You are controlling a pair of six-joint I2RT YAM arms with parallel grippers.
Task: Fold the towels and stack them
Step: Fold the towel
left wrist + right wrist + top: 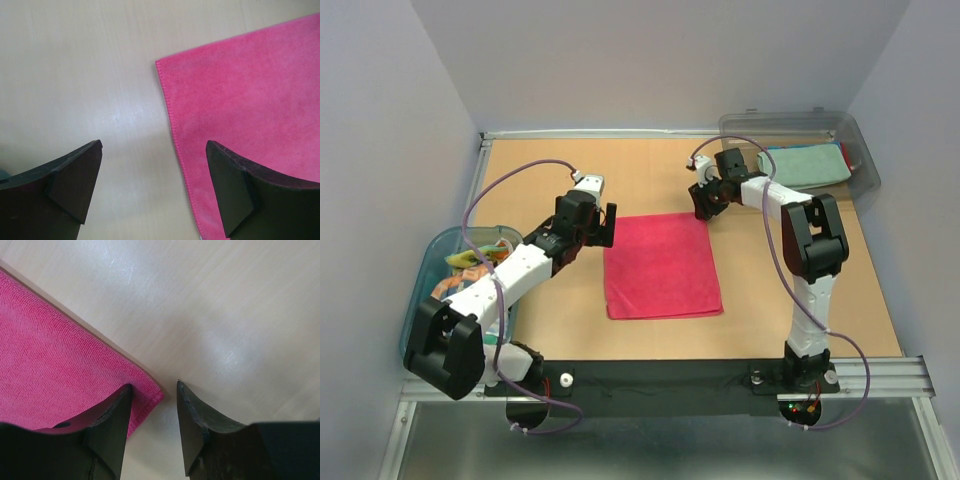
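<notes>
A magenta pink towel (660, 265) lies flat and square in the middle of the table. My left gripper (605, 225) hangs wide open at its far left corner. In the left wrist view that gripper (154, 145) straddles the towel's (240, 85) hemmed left edge, with one finger over the cloth and the other over bare wood. My right gripper (705, 205) is at the far right corner. In the right wrist view its jaws (154, 385) stand partly open, and the towel's (50, 355) corner lies in the gap, unpinched. A folded teal towel (807, 165) rests in the bin.
The clear grey plastic bin (860, 150) sits at the back right corner. A blue-rimmed tub (425, 275) at the left edge holds crumpled coloured towels (470, 262). A metal rail (880, 375) runs along the table's near edge by the arm bases.
</notes>
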